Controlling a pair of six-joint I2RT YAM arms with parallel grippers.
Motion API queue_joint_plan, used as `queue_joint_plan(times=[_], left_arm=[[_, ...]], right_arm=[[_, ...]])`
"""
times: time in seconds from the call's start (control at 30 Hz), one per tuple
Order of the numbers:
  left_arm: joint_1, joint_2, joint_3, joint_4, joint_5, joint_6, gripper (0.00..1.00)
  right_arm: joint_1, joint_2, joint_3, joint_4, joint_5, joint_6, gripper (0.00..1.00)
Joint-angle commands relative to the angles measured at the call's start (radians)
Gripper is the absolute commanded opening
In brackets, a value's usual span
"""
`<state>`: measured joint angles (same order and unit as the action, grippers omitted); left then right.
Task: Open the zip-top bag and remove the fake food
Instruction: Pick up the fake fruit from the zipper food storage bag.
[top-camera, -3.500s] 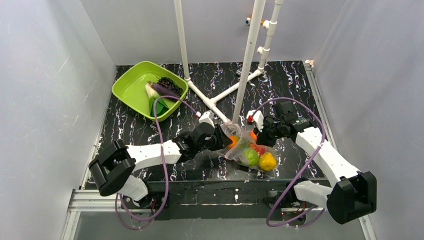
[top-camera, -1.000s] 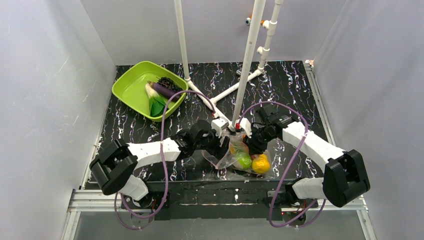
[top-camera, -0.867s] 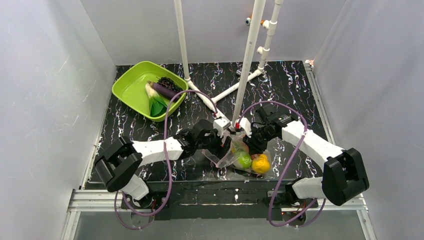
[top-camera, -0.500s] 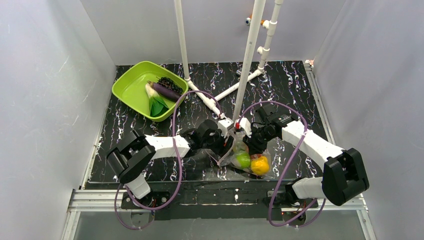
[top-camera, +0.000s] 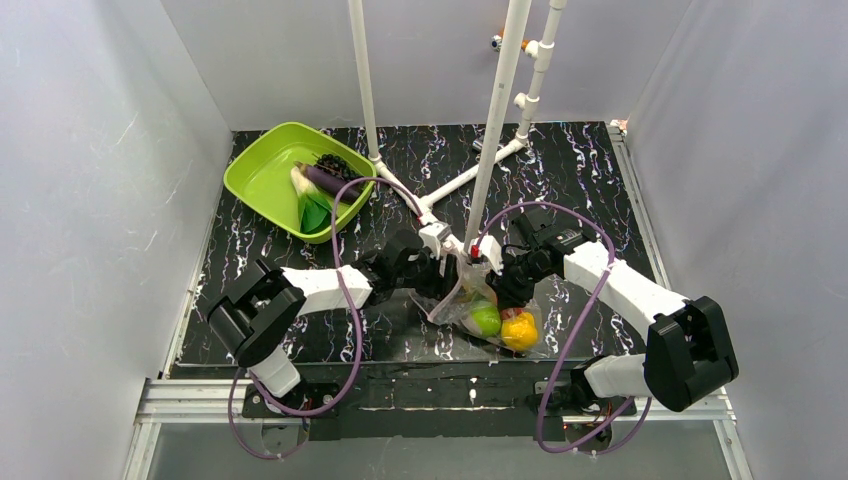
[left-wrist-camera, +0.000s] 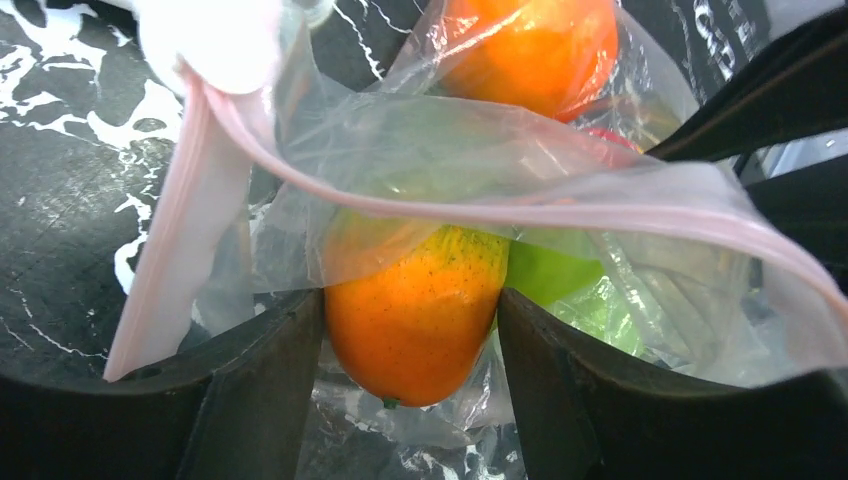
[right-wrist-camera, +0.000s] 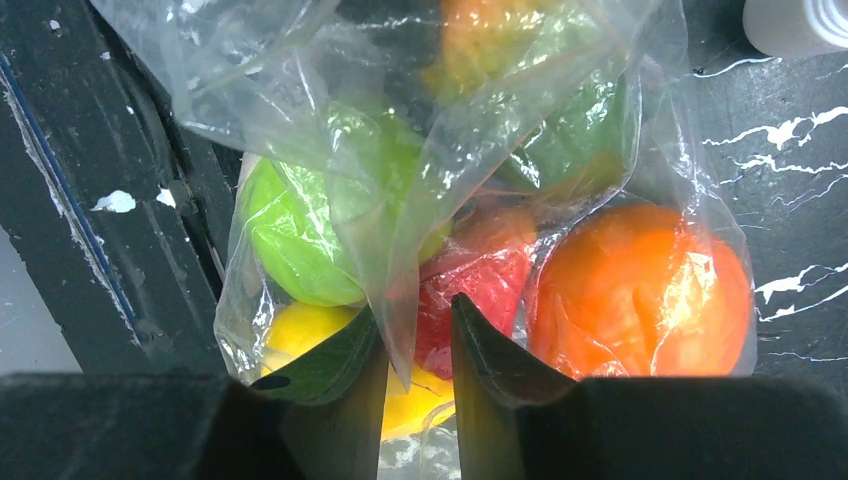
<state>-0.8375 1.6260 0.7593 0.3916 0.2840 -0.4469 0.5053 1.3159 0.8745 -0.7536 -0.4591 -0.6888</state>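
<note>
The zip-top bag lies between the arms near the table's front edge, its pink zip strip spread open. My left gripper reaches into the mouth, and both fingers press the sides of an orange. Behind it sit a green apple and a second orange. My right gripper stands over the bag's far side. A fold of plastic hangs between its narrowly parted fingers, with a gap showing. Through the plastic I see the apple, a red piece, an orange and a yellow bell pepper.
A lime-green tray at the back left holds an eggplant, dark grapes and a leafy vegetable. White pipe poles rise from a cross base just behind the bag.
My left gripper has pushed right into the bag's mouth and opened wider around the orange. The bag lies much as before. The right arm has barely moved over the last second.
</note>
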Motion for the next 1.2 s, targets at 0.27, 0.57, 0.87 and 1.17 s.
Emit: queue_joint_plan(times=[0.27,0.57,0.87,1.17], left_arm=[[0.040,0.010,0.004,0.033,0.081,-0.095,0.63],[0.027,0.063,0.027,-0.013,0.123,-0.031,0.64],[0.018,0.081,0.039,-0.031,0.111,-0.013,0.43],[0.018,-0.085,0.035,-0.158,0.115,0.041,0.00]], right_arm=[[0.004,-0.017,0.021,-0.001,-0.018,-0.010,0.35],[0.005,-0.012,0.024,-0.003,-0.020,-0.011,0.35],[0.005,-0.010,0.026,-0.003,-0.020,-0.011,0.35],[0.004,-0.029,0.011,0.007,-0.006,-0.009,0.35]])
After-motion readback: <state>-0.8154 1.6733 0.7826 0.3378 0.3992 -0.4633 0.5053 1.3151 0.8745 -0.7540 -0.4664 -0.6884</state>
